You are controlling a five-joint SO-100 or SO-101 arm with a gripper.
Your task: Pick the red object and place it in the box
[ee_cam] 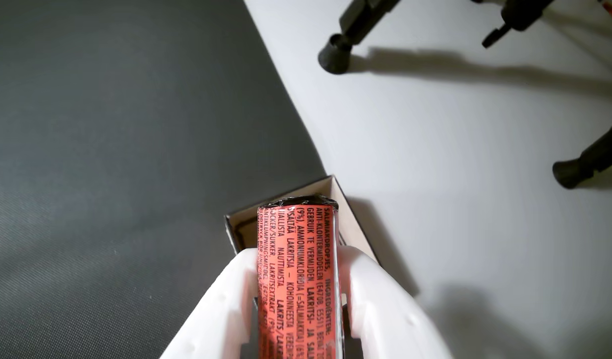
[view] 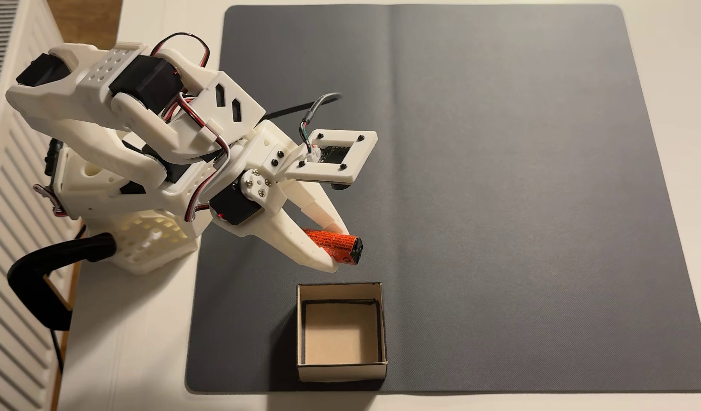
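Note:
The red object point(view: 337, 247) is an orange-red cylinder with fine dark print and a black end. My white gripper point(view: 338, 249) is shut on it and holds it above the mat. Its black end juts past the fingertips to the right in the fixed view. In the wrist view the red object point(ee_cam: 296, 279) runs up between my two white fingers point(ee_cam: 221, 304), gripper point(ee_cam: 297, 257). The box point(view: 341, 371), beige cardboard and open-topped, sits on the mat just below the gripper in the fixed view. In the wrist view one corner of the box point(ee_cam: 246, 222) shows behind the cylinder.
A dark grey mat point(view: 499, 178) covers the white table point(view: 135, 336). My arm's base point(view: 143, 221) stands at the mat's left edge, beside a white radiator point(view: 9, 245). Black tripod legs point(ee_cam: 336, 52) stand on the table in the wrist view.

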